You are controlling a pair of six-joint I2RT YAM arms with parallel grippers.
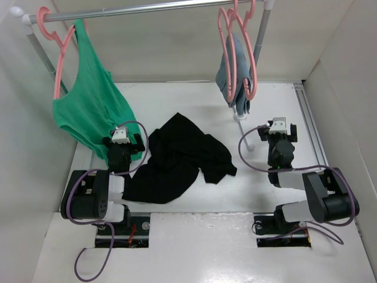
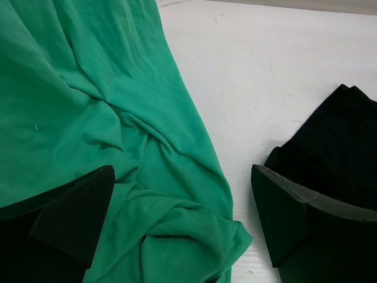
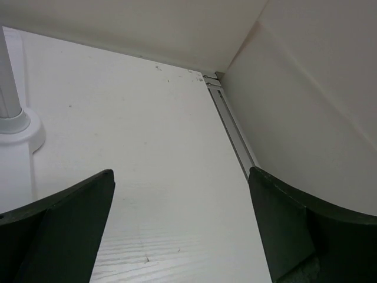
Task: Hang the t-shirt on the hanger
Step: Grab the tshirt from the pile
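Observation:
The black t-shirt (image 1: 179, 158) lies crumpled on the white table between the arms; its mark and label are hidden. Its edge also shows in the left wrist view (image 2: 336, 141). Two pink hangers hang close together at the right end of the rail; one looks bare (image 1: 251, 56), the other carries a grey-blue garment (image 1: 231, 79). My left gripper (image 1: 122, 137) is open and empty, over the hem of the green tank top (image 2: 88, 106), just left of the t-shirt. My right gripper (image 1: 280, 127) is open and empty over bare table, right of the t-shirt.
The green tank top (image 1: 88, 100) hangs on a pink hanger (image 1: 59, 53) at the rail's left end and drapes onto the table. The rail (image 1: 153, 7) spans the back; its right post foot (image 3: 17, 127) stands near my right gripper. White walls enclose the table.

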